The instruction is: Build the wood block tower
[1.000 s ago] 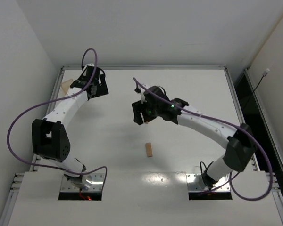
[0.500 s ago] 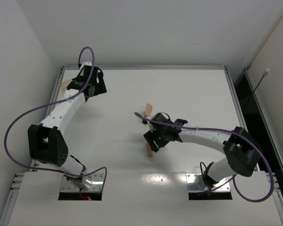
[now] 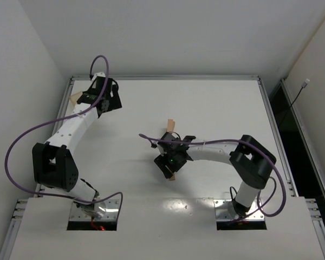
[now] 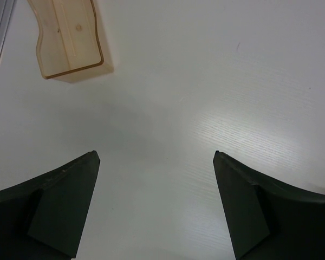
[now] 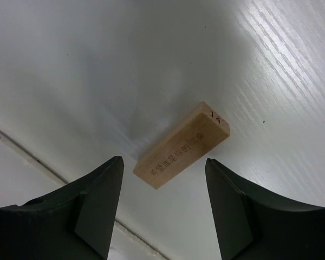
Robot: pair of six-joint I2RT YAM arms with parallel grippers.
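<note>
Left wrist view: your left hand (image 4: 156,156) hangs wide and empty, well apart from the work. Your right hand (image 5: 163,161), nearer, parted and empty, has the wood block (image 5: 181,145) flat on the tabletop (image 5: 97,65) at 12 o'clock, its long axis running 8-to-2.

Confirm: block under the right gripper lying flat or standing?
Flat. The wood block lies on a long face on the table, below the open right gripper.

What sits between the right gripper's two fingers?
Right wrist view: one wood block, flat on the table, its near end inside the gap of the open right gripper; neither finger touches it.
</note>
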